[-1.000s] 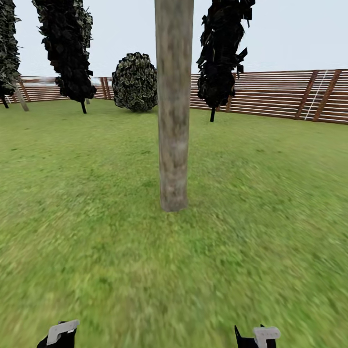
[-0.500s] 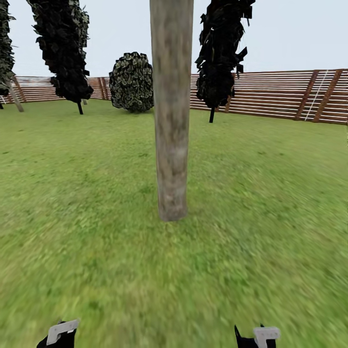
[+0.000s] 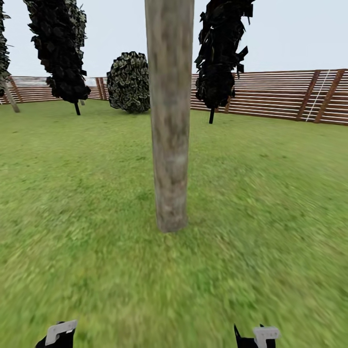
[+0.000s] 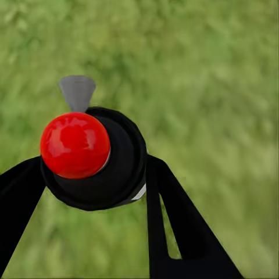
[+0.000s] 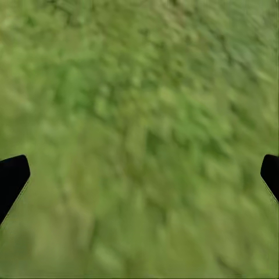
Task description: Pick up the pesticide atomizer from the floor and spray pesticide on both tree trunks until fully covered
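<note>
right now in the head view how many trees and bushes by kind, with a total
thick bare tree trunk: 1
dark-leaved thin-trunked trees: 2
round bush: 1
leaning thin trunk at the view's far left edge, foliage cut off by the edge: 1
total: 5

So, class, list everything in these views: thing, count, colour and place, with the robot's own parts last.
Tree trunk: one, grey-tan, centre of the lawn.
Dark-leaved trees: two, blackish, near the fence.
Bush: one, dark green, by the fence.
Fence: one, brown slats, far edge.
Grass: green, all around.
Atomizer: one, black with a red cap, between the left end effector's fingers.
Left end effector: black, shut on the atomizer.
Right end effector: black, open above grass.
</note>
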Robot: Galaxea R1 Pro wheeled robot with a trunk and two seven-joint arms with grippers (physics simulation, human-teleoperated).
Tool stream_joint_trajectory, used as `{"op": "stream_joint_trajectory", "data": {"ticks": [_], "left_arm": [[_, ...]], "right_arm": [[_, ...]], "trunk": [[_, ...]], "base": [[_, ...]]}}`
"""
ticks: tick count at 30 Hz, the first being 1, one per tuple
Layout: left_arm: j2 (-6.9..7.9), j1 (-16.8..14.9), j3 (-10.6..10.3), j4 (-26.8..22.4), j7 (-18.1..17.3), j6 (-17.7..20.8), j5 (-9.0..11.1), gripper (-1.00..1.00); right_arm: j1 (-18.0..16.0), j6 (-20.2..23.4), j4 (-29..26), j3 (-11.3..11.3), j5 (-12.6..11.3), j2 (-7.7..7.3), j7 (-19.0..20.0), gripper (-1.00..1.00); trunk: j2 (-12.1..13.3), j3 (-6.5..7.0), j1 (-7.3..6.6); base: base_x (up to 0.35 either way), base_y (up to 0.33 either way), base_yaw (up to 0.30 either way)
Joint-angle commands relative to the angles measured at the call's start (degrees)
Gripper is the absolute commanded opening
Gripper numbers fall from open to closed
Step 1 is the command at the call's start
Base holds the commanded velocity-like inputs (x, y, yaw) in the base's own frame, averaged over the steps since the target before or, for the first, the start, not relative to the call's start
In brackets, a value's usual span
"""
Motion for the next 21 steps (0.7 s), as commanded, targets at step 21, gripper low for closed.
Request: {"op": "stream_joint_trajectory", "data": {"ticks": [21], "left_arm": [[4.43, -1.6, -2.6, -1.7, -16.6, 1.4, -4.6, -1.00]], "right_arm": [[-6.4, 4.2, -6.6, 3.4, 27.5, -0.37, 13.0, 1.00]], "trunk": [[0.0, -0.05, 0.02]], "base": [[0.071, 0.000, 0.000]]}}
